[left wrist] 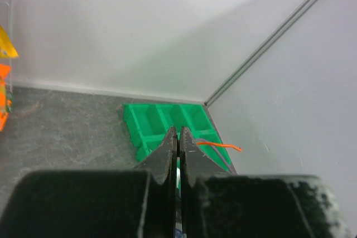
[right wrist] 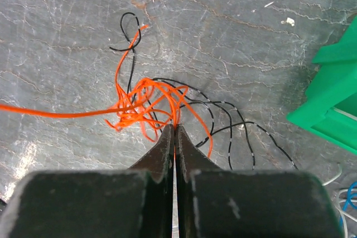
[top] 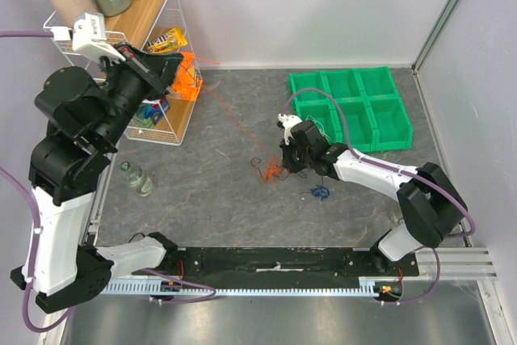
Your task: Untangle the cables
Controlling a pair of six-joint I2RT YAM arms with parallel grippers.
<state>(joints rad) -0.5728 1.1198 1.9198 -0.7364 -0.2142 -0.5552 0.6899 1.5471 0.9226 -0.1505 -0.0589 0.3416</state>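
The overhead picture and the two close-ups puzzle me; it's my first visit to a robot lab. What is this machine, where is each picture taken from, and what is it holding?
The machine is two robot arms bolted at the table's near edge, each ending in a two-finger gripper. The overhead view looks down from behind them. The close-ups come from a camera on each wrist, so each shows that arm's own black fingers.

On the grey table lie a tangle of thin orange cable and black cable, a small blue cable, a green bin tray and a small bottle.

The right gripper is shut on the orange cable at the tangle. The left gripper, raised beside the wire rack, is shut too, apparently on the same cable's other end.
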